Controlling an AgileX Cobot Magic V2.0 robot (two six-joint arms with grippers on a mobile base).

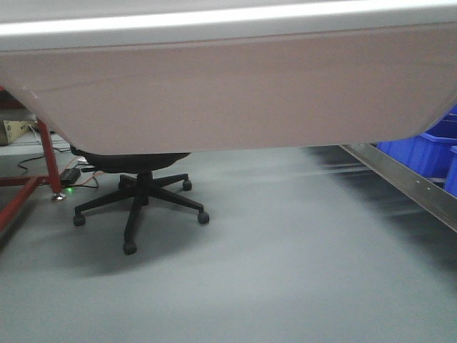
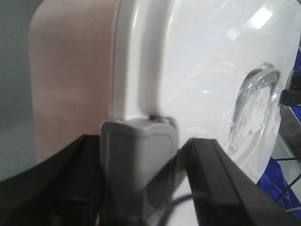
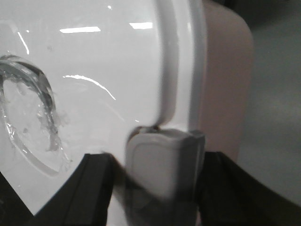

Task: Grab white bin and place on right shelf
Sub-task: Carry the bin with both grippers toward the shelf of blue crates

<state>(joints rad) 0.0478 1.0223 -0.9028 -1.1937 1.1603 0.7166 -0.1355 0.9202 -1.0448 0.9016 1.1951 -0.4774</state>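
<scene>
You see the white bin's [image 1: 228, 93] walls as milky, pinkish matt plastic. Its lid [image 2: 197, 70] is glossy white plastic, streaked with reflections. The latch [image 2: 138, 160] is dull grey plastic. The blue crates [image 1: 421, 150] look plastic, the rail [image 1: 400, 179] brushed metal, the floor [image 1: 285, 271] smooth and matt.

black office chair [image 1: 139, 196] far left | red frame leg [image 1: 48, 153] beside it | blue crates [image 1: 428, 146] far right | grey floor [image 1: 285, 271] near

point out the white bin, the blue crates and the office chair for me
milky pinkish-white translucent plastic bin [image 1: 228, 93]: front view, its side wall
blue plastic crates [image 1: 421, 153]: front view, nearest crate's side
black swivel office chair [image 1: 141, 191]: front view, hub of its wheeled base
</scene>
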